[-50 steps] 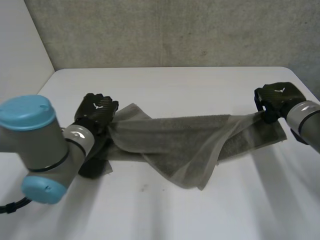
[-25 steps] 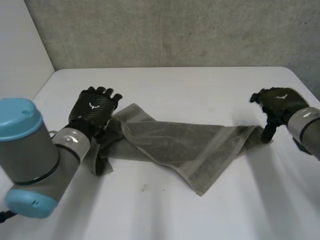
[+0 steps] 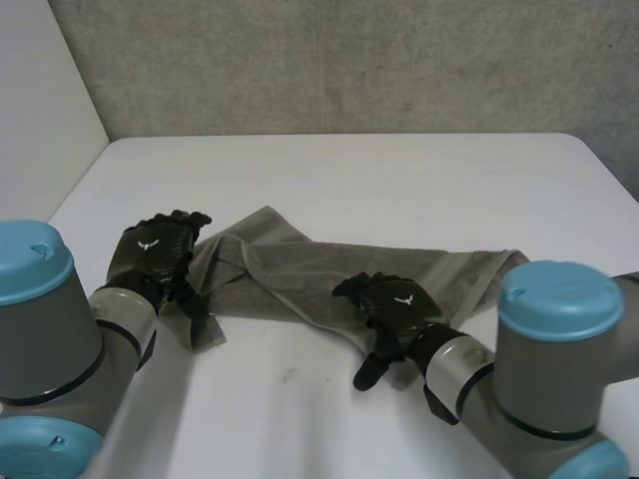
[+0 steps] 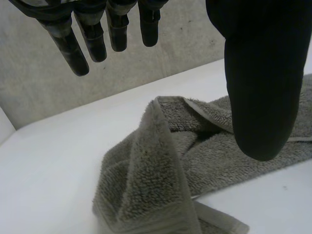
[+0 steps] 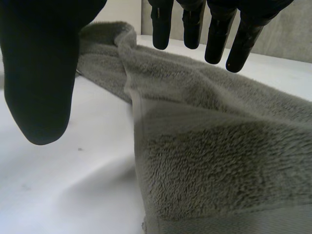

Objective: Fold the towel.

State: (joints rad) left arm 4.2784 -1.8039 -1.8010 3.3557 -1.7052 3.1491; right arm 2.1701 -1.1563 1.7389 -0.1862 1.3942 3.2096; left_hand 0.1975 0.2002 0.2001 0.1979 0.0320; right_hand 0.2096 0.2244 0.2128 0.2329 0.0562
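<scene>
Entry: grey towel (image 3: pixel 319 271), loosely bunched, lying in a long band across the middle of the white table (image 3: pixel 399 175); I read both hands as open, holding nothing.

Detail: the left hand (image 3: pixel 155 254) is over the towel's rumpled end nearest the table's left edge, fingers (image 4: pixel 68 46) straight, thumb spread wide. The right hand (image 3: pixel 397 307) is at the near edge of the towel's middle, fingers (image 5: pixel 217 34) straight above the cloth, thumb over bare table towards the front edge. I cannot tell whether either hand touches the cloth.
</scene>
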